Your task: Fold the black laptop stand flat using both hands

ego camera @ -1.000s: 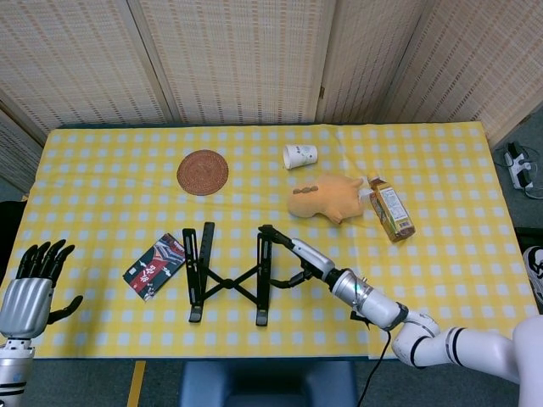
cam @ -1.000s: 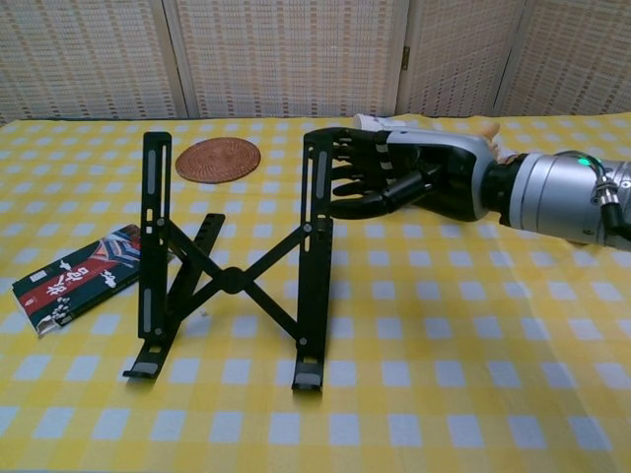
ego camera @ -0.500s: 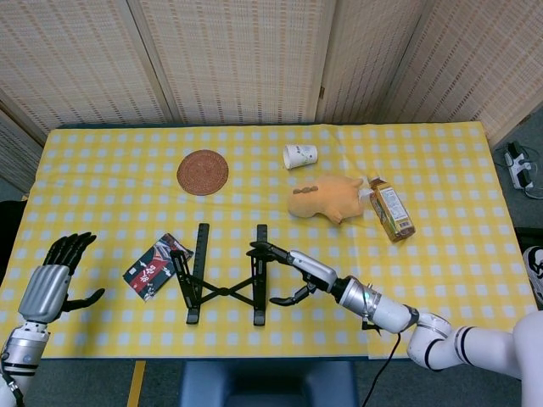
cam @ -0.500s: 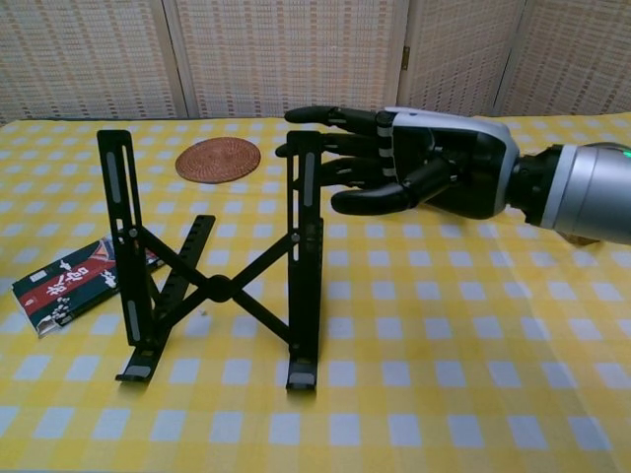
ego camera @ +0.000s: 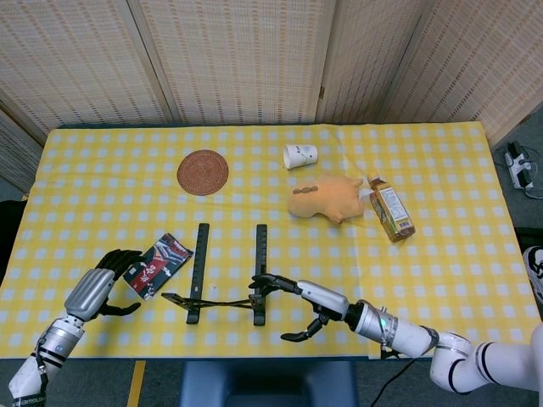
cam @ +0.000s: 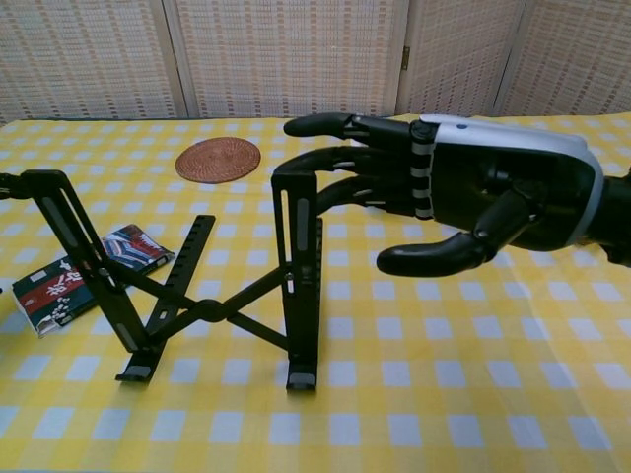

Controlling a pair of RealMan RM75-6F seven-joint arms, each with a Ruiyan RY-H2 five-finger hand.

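Laptop stand (ego camera: 227,275) sits near the front edge of the counter (ego camera: 441,170), left of centre, its two long black rails lying roughly parallel and running front to back, with the feet toward the robot and the far ends pointing toward the screen wall. Seen from the head view the rails look almost flat on the yellow checked cloth, joined by a thin crossed linkage near the front; the chest view shows what that angle hides — the laptop stand (cam: 197,286) stands raised, the right rail close to upright and the left rail leaning away to the left, the X-shaped braces meeting at a pivot low between them. The right hand (ego camera: 297,305) reaches in from the right with its fingers spread and extended toward the top of the right rail; in the chest view the right hand (cam: 463,197) fills the right side, fingertips at or just behind the rail's upper end, thumb held apart below, nothing closed in its grasp, though whether the fingertips actually touch the rail cannot be told. The left hand (ego camera: 106,284) appears whole only in the head view, at the front left, fingers loosely curled and apart, holding nothing, just beside a dark printed packet (ego camera: 155,264). Farther back lie a round woven coaster (ego camera: 202,172), a tipped paper cup (ego camera: 300,156), an orange plush toy (ego camera: 327,197) and a drink carton (ego camera: 391,209).
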